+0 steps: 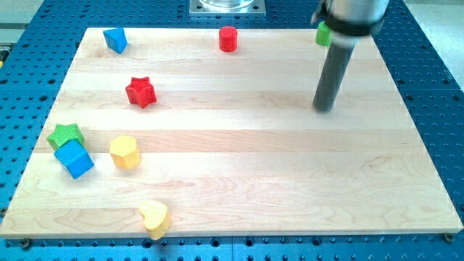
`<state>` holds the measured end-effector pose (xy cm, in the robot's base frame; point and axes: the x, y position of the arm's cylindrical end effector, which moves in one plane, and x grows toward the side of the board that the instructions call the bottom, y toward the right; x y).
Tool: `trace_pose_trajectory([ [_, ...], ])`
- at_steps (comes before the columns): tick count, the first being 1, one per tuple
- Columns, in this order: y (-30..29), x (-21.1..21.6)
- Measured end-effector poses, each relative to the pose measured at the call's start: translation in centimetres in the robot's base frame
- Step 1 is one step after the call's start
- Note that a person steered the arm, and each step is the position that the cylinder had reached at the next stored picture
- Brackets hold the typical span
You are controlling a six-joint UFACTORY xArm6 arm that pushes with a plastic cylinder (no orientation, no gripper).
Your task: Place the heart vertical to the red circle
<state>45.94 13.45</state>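
While my tip (324, 109) stands apart, board (290, 181) holds yellow heart (154, 217).

Yellow heart (154, 217), red circle (228, 38), red star (141, 92), green star (64, 134), blue cube (74, 159), yellow hexagon (124, 152), pale striped wooden board (246, 167)

One raised view looks down across the whole wooden board (239, 145).
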Motion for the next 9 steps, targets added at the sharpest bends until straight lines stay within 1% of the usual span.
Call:
trace_pose_trajectory([
  [1, -6.4, 9.9],
  [2, -15.8, 15.9],
  [4, -16.1, 16.0],
  [5, -18.9, 15.9],
  [6, -24.4, 15.8],
  [7, -28.2, 10.5],
  [8, -34.9, 12.1],
  [9, -39.1, 14.9],
])
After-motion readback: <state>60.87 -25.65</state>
